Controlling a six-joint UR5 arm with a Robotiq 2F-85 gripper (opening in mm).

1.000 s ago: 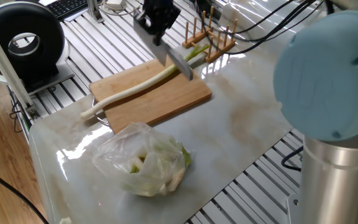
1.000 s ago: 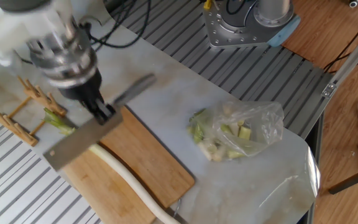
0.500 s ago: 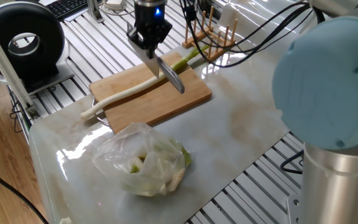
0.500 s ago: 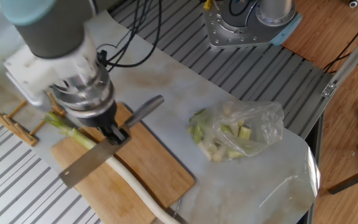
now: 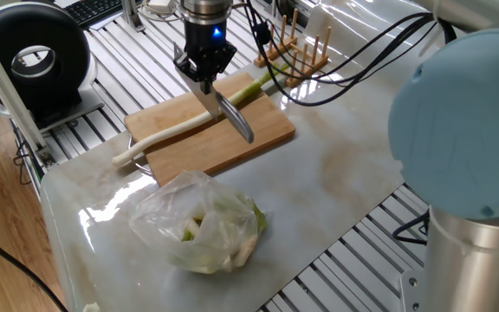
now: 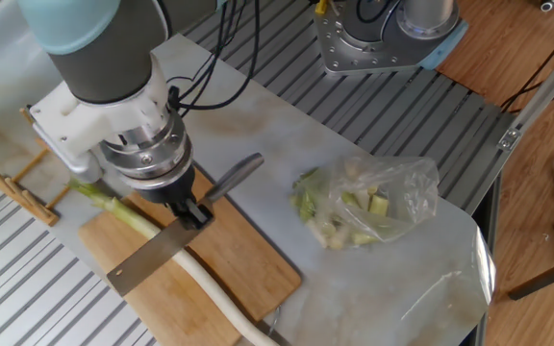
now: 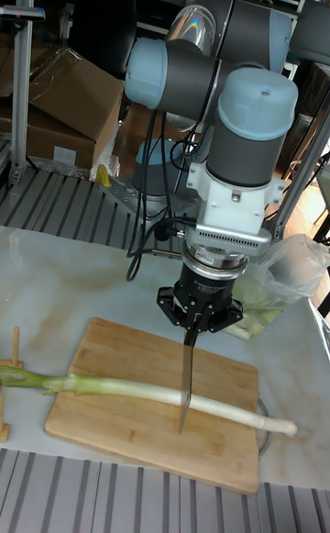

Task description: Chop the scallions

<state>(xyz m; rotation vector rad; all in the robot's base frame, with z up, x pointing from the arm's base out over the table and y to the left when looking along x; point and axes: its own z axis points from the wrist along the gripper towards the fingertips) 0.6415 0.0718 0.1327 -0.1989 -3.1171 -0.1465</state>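
One long scallion lies whole along the wooden board, its white end past the board's near-left edge and its green end by the rack. My gripper is shut on the blade of a knife, next to the handle. The blade points down and crosses the scallion near the board's middle. I cannot tell whether the edge touches the stalk. From the other side the knife lies across the scallion under the gripper.
A clear plastic bag of pale green vegetable pieces lies on the marble slab in front of the board. A wooden peg rack stands behind the board. A black round device sits at the far left, the robot base opposite.
My gripper has carried the knife from the green end by the rack along the stalk toward the board's middle, and lowered it until the blade crosses the scallion.
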